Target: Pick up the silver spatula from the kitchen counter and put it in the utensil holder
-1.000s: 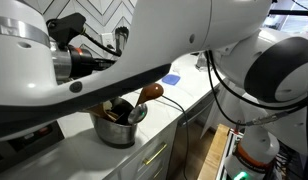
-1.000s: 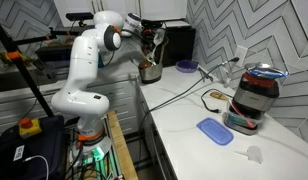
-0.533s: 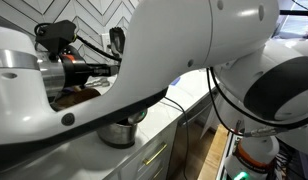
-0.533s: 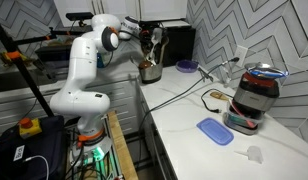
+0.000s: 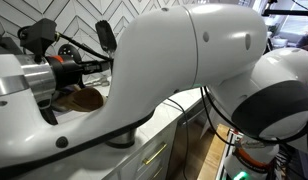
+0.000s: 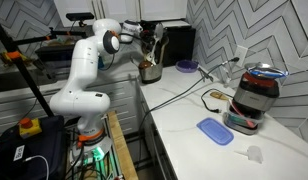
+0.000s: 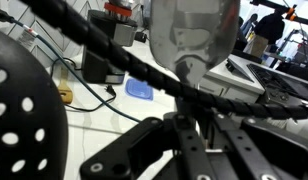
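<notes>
Holding the silver spatula (image 7: 194, 35) clamped in my gripper (image 7: 191, 120), I could clip the rim of the utensil holder (image 6: 149, 72) and drop it.

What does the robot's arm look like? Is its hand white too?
The arm is fat, round and shiny white, with dark grey rings at its joints. The hand is not white. It is black, built from flat bars with bolts, next to a black part dotted with round holes. Thick black cables run across in front of it.
</notes>
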